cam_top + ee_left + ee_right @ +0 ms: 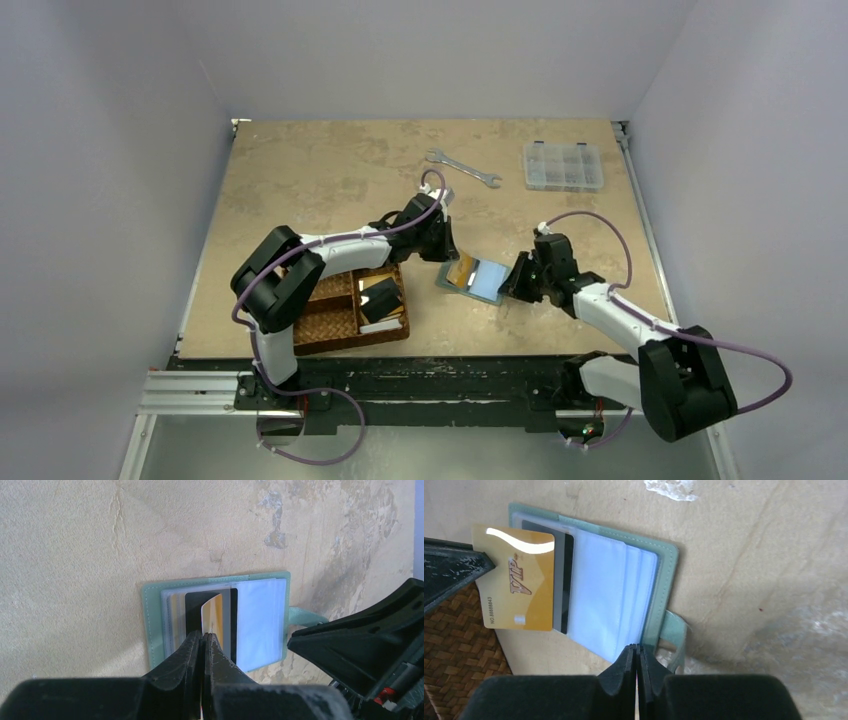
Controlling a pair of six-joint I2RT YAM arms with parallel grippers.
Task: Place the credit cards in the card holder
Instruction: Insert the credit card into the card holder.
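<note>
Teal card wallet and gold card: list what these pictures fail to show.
Gold VIP plastic card, left wrist view: lower edge hidden behind the shut jaws of the left gripper.
Open teal card wallet, right wrist view: whether the right gripper pinches its edge; its jaws cover the contact.
Black flat card, right wrist view: mostly covered by the gold card.

One card holder [475, 277] lies open mid-table [300, 180]. More than four credit cards show. Two are at the holder: one orange-yellow card [519, 582] and one dark card [192, 612]. Several are in the basket on the left: black, gold and white ones [378, 325]. Whether the pockets hide more cannot be told. There is one woven basket [330, 325] with three compartments. At the far side are one wrench [462, 169] and one clear compartment box [563, 166]. There are two grippers: the left gripper [203, 640] and the right gripper [636, 652].
</note>
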